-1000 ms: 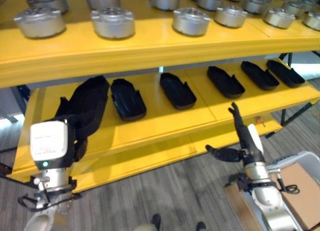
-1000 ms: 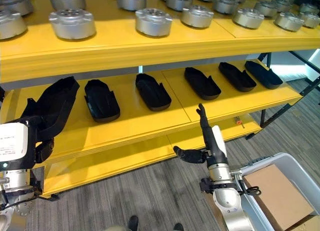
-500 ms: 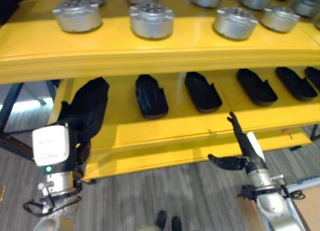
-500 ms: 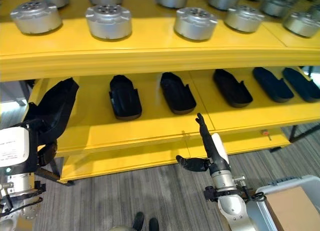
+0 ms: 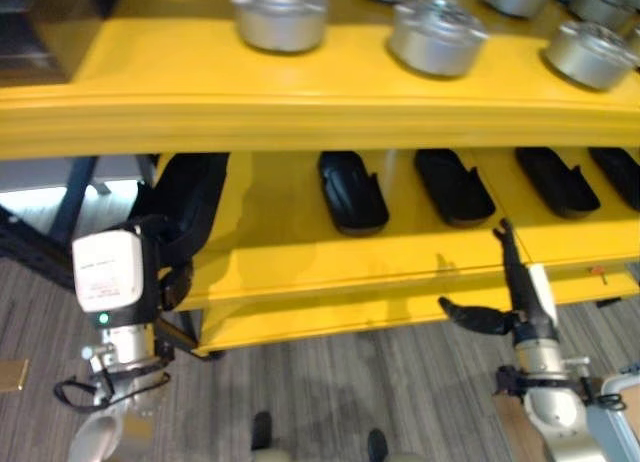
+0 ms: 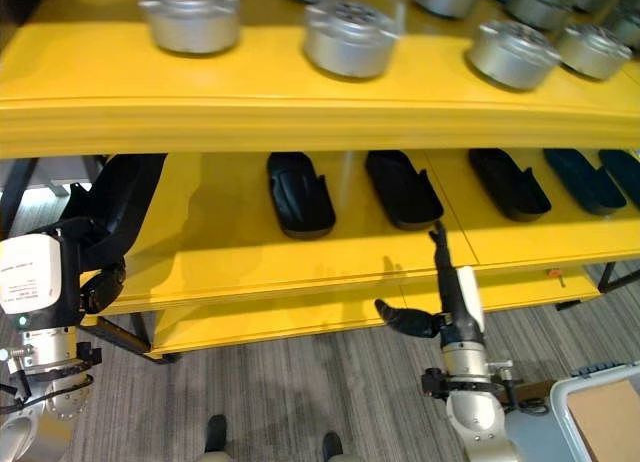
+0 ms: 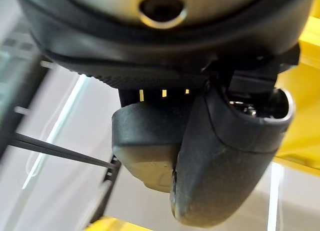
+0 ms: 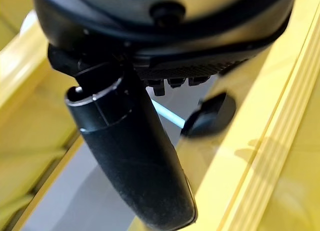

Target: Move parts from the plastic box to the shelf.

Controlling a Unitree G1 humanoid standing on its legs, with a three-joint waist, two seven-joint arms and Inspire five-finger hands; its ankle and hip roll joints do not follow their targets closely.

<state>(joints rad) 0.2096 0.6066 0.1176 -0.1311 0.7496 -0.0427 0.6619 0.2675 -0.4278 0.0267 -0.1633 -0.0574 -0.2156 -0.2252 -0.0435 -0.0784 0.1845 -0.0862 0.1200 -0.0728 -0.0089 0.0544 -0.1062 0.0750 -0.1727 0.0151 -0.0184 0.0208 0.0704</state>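
The black part (image 5: 187,207) — long, dark, shell-shaped — is gripped in the left robot hand (image 5: 160,272), fingers curled round it, at the left end of the yellow shelf's (image 5: 300,257) middle level. 4 more black parts lie in a row there; many silver round parts (image 5: 437,35) sit up top. Right robot hand (image 5: 508,297) — fingers straight, thumb out, holding nothing.

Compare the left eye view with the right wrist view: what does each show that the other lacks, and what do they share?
Left eye view alone: silver round parts on the top level, a row of black parts on the lower level, and the left hand curled round another black part at the shelf's left end. Right wrist view alone: a close look along the thumb of the right hand, with nothing held against it. Shared: the right hand, open with straight fingers, and the yellow shelf.
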